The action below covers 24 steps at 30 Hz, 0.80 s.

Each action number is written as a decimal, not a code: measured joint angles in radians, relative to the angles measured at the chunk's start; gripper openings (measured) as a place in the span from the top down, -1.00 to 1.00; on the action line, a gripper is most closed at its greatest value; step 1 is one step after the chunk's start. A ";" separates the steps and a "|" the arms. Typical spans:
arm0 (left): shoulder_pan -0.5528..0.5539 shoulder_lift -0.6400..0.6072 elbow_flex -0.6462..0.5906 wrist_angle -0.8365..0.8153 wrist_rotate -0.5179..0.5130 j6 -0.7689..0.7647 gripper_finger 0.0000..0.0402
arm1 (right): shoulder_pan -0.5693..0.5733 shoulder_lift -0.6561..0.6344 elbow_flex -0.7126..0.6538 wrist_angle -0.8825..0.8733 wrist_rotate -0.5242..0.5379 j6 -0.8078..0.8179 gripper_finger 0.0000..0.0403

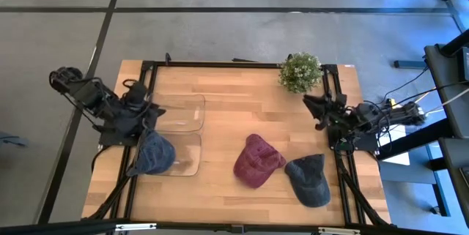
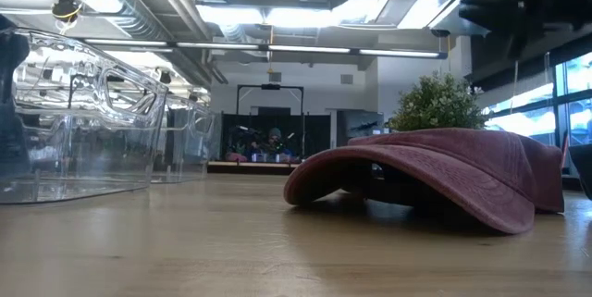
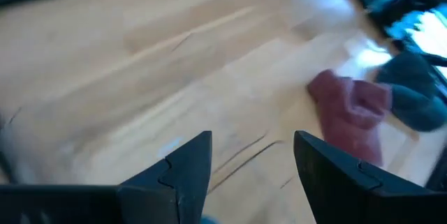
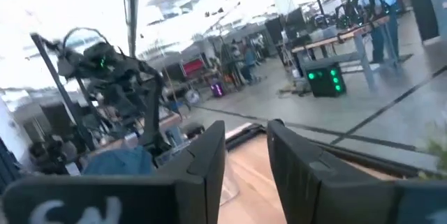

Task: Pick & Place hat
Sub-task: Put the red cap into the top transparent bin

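Three hats show in the high view. A blue hat lies in the nearer clear container. A maroon hat rests on its brim and crown on the table. A dark grey-blue hat lies to its right. My left gripper is open, above the table's left part, just beyond the blue hat and touching nothing. My right gripper is open, raised at the table's right side near the plant.
A second clear container stands behind the one with the blue hat. A potted plant stands at the far right of the table. Bare wood lies between the containers and the right arm.
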<state>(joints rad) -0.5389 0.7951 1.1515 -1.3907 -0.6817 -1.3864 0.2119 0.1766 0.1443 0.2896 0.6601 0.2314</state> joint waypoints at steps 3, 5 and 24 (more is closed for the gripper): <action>0.078 0.016 0.000 0.193 0.018 0.291 0.03 | 0.000 0.171 0.128 -0.087 -0.008 0.027 0.45; 0.139 0.033 0.000 0.327 0.047 0.472 0.03 | 0.000 0.299 0.225 -0.169 -0.015 0.078 0.45; 0.615 0.364 0.000 0.711 0.512 1.063 0.03 | 0.088 1.071 0.637 -0.865 -0.767 0.947 0.45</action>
<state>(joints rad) 0.0761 1.1594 1.1519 -0.6794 -0.1700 -0.3237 0.2995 1.2480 0.7814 -0.5750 -0.1071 1.1782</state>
